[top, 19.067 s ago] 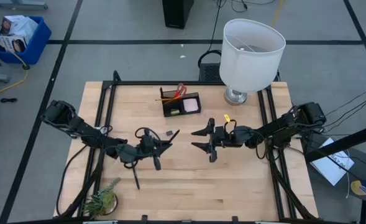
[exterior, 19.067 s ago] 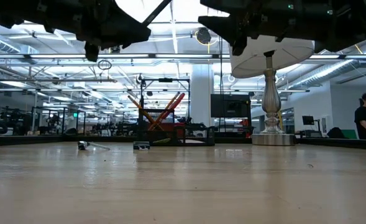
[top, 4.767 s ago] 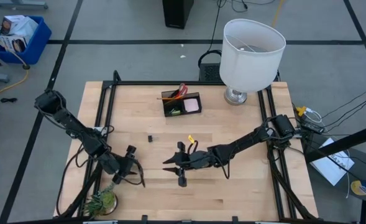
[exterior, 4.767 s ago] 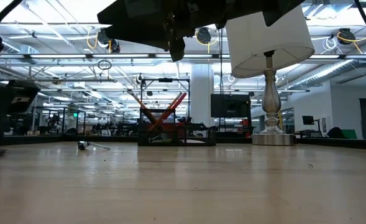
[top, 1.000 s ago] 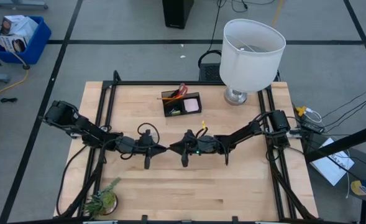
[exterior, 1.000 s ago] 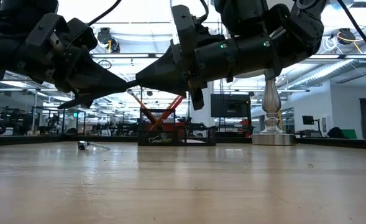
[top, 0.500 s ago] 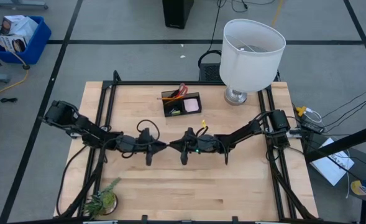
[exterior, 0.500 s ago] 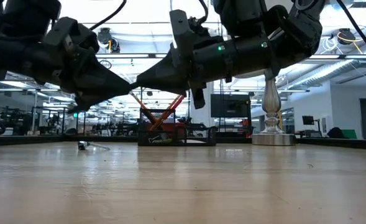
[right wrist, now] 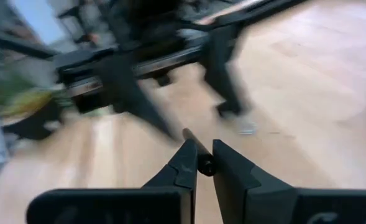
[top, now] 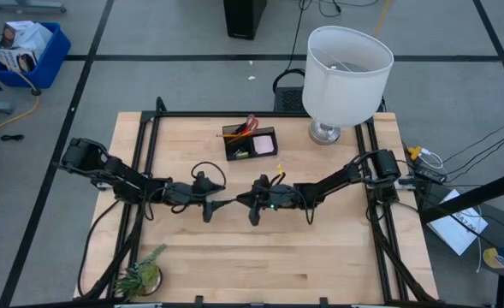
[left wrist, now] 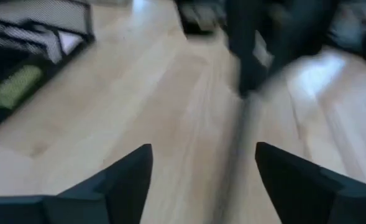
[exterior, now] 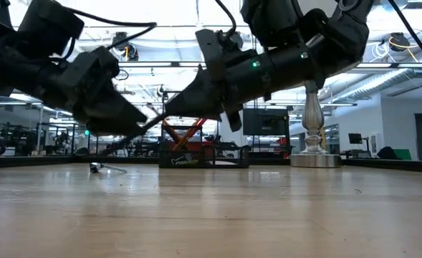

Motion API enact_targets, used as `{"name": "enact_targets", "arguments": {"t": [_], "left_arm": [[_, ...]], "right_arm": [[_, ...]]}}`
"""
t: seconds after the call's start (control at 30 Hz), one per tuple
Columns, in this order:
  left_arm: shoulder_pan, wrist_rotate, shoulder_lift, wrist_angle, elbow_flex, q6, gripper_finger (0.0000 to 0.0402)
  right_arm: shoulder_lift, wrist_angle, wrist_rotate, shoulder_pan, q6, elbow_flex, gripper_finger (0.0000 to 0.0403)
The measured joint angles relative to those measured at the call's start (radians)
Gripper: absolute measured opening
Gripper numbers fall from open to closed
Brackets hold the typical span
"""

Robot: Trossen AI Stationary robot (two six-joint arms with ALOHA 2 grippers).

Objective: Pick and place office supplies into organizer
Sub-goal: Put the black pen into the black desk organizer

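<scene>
A black pen (top: 228,204) hangs over the table's middle, held at one end by my right gripper (top: 240,202), which is shut on it. My left gripper (top: 220,204) faces it from the table's left. Its fingers (left wrist: 133,171) stand open on either side of the pen's free end (left wrist: 237,149) without touching it. The black organizer (top: 250,142) stands at the far middle of the table, with red-handled scissors (top: 250,125), a pink pad (top: 265,146) and a green eraser (top: 241,152) inside. My right gripper pinches the pen's near end (right wrist: 195,144) between its two fingers (right wrist: 183,165). The fingers come roughly level from the table's right and lie along the pen. The pen sticks out past the fingertips toward the left gripper, sloping slightly down (exterior: 135,134), clear of the table.
A white-shaded lamp (top: 346,73) stands at the far right corner and a small green plant (top: 140,275) at the near left corner. Bare wood lies in front of both arms. A black frame (top: 145,154) runs along the table's edges.
My left gripper has opened and let go of the pen, tipping lower in the low view. The pen now stays with my right gripper alone, which has come down lower over the table's middle.
</scene>
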Motion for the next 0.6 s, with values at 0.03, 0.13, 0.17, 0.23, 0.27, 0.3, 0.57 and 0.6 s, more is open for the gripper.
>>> {"name": "enact_targets", "arguments": {"t": [0.03, 0.13, 0.17, 0.23, 0.27, 0.3, 0.57, 0.6], "left_arm": [[-0.001, 0.015, -0.011, -0.026, 0.0, 0.004, 0.0298], [0.001, 0.039, -0.067, -0.075, -0.001, 0.009, 0.032], [0.001, 0.039, -0.097, -0.088, -0.005, 0.02, 0.0325], [-0.002, 0.039, -0.158, -0.08, -0.018, 0.027, 0.0334], [-0.004, 0.039, -0.194, -0.078, -0.028, 0.028, 0.0338], [-0.006, 0.039, -0.233, -0.078, -0.037, 0.035, 0.034], [-0.053, 0.038, -0.4, -0.061, -0.094, 0.091, 0.033], [-0.057, 0.031, -0.4, -0.055, -0.096, 0.108, 0.0327]], "right_arm": [[-0.014, -0.036, 0.019, -0.002, 0.001, 0.0, 0.0024], [-0.063, -0.116, 0.054, -0.006, -0.01, -0.001, 0.0024], [-0.081, -0.132, 0.054, -0.006, -0.021, -0.001, 0.0024], [-0.123, -0.157, 0.05, -0.008, -0.046, -0.001, 0.0024], [-0.148, -0.17, 0.05, -0.011, -0.062, -0.001, 0.0024], [-0.174, -0.185, 0.057, -0.014, -0.079, -0.001, 0.0024], [-0.345, -0.415, 0.178, -0.098, -0.19, 0.027, 0.0024], [-0.349, -0.458, 0.178, -0.116, -0.206, 0.045, 0.0024]]}}
